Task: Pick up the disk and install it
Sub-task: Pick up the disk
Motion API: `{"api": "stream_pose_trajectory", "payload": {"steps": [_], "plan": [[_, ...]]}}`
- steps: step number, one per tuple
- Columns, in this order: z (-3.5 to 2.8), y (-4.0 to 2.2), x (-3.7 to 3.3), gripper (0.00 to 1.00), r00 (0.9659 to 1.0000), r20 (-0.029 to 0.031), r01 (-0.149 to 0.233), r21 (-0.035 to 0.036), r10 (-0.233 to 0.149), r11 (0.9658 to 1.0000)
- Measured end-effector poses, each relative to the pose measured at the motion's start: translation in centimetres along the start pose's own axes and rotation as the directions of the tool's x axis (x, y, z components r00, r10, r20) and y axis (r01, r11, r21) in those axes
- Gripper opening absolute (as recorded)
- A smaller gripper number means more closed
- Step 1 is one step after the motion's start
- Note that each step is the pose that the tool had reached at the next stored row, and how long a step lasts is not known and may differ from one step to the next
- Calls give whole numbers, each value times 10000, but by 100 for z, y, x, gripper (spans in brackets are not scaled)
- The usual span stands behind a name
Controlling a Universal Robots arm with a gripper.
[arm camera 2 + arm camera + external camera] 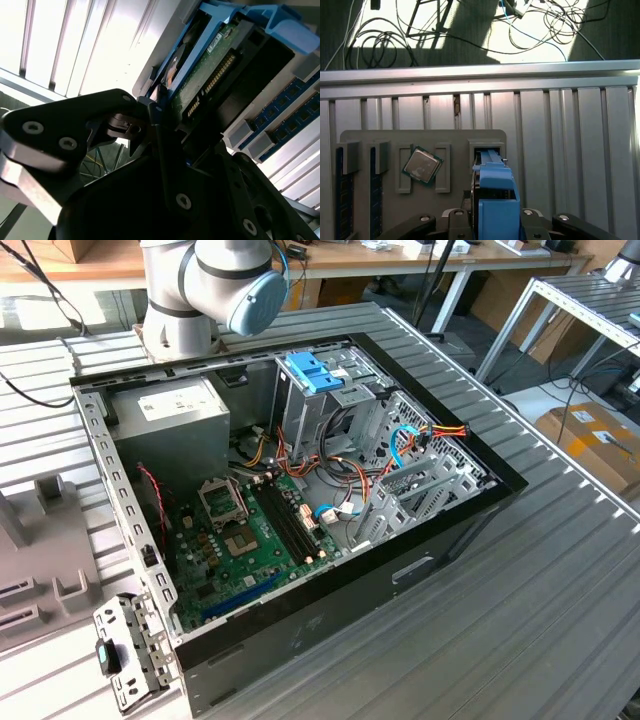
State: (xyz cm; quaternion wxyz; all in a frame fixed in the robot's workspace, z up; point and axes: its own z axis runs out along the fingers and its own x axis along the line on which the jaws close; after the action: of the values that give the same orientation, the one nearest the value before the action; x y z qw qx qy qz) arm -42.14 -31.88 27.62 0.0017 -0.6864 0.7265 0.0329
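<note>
The disk stands on edge with its blue plastic rail towards the camera in the first wrist view, its far end in a slot of the grey fixture plate. My gripper straddles it, one black finger on each side against the rails. In the second wrist view the disk shows its green circuit-board face and a blue rail, and a black fingertip of my gripper presses on the rail's end.
The fixture also holds a processor chip and memory sticks. In the exterior view an open computer case lies on the ribbed table, with a motherboard, a grey power-supply box and a light-blue tray on the drive cage.
</note>
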Motion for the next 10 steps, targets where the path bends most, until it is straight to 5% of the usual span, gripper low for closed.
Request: {"api": "stream_pose_trajectory", "payload": {"steps": [10], "plan": [[1,1,-14,36,10000,0,0,0,0,10000]]}}
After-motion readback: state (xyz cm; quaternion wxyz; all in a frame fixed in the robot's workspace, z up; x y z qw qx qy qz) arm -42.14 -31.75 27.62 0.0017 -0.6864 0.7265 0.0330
